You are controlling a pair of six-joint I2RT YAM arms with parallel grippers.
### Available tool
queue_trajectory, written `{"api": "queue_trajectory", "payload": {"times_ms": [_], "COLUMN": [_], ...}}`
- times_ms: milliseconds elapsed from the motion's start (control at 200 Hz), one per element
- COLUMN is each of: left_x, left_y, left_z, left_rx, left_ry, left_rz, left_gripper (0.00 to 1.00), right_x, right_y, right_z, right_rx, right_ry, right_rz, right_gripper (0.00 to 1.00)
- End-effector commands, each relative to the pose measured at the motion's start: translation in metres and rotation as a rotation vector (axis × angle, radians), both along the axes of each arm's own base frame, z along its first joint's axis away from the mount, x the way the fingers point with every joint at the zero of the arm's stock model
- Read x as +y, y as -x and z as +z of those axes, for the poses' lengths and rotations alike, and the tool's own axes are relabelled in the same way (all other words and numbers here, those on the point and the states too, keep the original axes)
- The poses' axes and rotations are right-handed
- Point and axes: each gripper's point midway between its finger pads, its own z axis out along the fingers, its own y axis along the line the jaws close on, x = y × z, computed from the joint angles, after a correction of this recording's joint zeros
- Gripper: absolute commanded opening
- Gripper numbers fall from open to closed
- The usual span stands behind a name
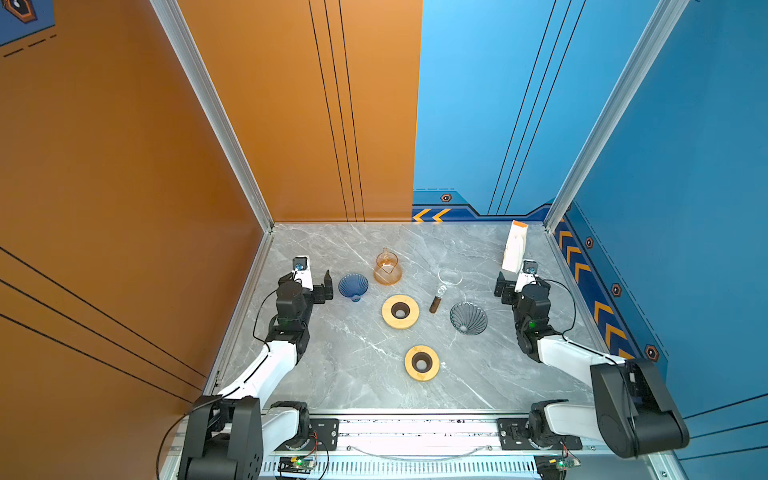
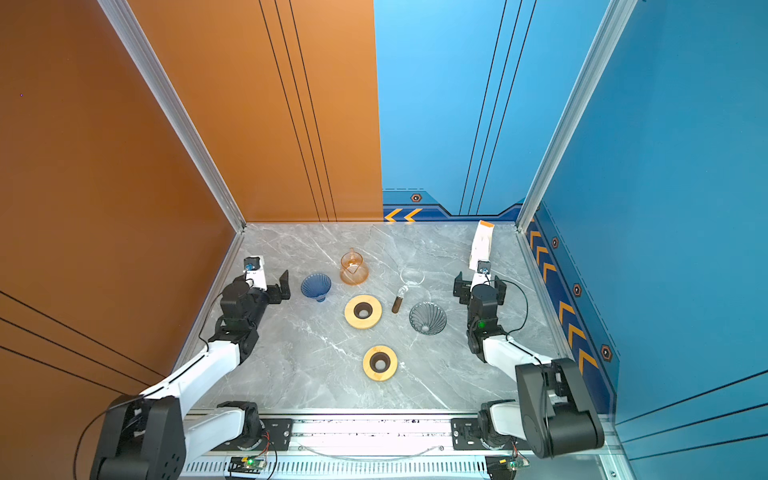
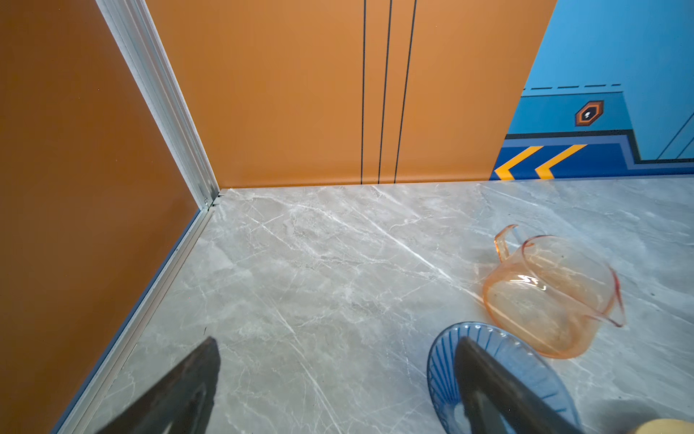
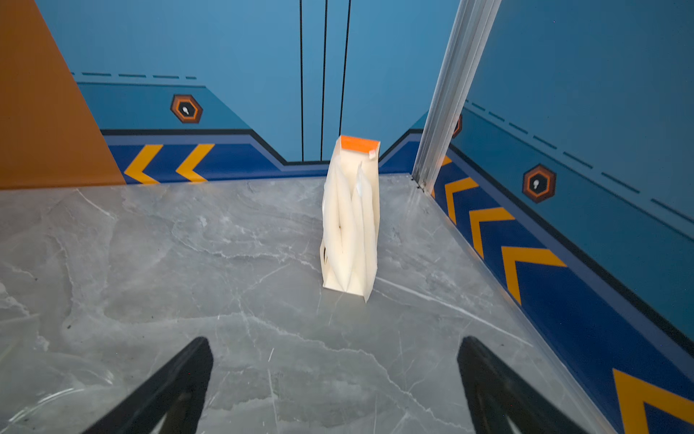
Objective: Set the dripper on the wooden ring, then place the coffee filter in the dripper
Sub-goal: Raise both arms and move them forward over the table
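Standing far right of the orange jug (image 1: pixel 387 268), the filter bag (image 1: pixel 515 245) had its foot partly hidden behind the right gripper (image 1: pixel 520 284). Beside the jug, the blue dripper (image 3: pixel 445 368) was just to the right of the left gripper (image 3: pixel 338 340). All fingers (image 4: pixel 180 375) were spread, empty.

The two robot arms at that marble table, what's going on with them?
Nothing is being handled yet. The left arm and right arm both hover with jaws open and empty. The job is putting a coffee filter into a dripper. The right arm faces a white pack, apparently the filters, standing in the far corner. The left arm is beside a blue dripper; a grey dripper sits nearer the right arm. No filter is in either.
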Motion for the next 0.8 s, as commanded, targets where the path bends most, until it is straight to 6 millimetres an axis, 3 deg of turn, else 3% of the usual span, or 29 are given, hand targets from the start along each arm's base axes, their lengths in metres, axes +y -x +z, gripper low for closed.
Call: {"api": "queue_trajectory", "payload": {"times_ms": [0,190,340,466,796], "left_x": [-0.017,-0.036,-0.057,-0.08,-0.115], "left_y": [0.01,0.025,0.037,0.05,0.09], "left_z": [0.008,0.04,0.056,0.058,0.031], "left_rx": [0.083,0.087,0.104,0.15,0.354], "left_ry": [0.001,0.007,0.024,0.046,0.279], "left_rz": [-0.073,-0.125,-0.183,-0.243,-0.215], "left_gripper": [0.98,0.98,0.98,0.98,0.98], "right_x": [0.002,0.017,0.029,0.046,0.091], "right_y": [0.004,0.013,0.021,0.028,0.047], "right_z": [0.018,0.058,0.069,0.077,0.079], "right_rx": [0.047,0.061,0.156,0.188,0.314], "right_ry": [0.028,-0.011,-0.045,-0.078,-0.148], "right_rz": [0.007,0.092,0.151,0.238,0.43], "right_gripper": [1.0,1.0,1.0,0.99,1.0]}}
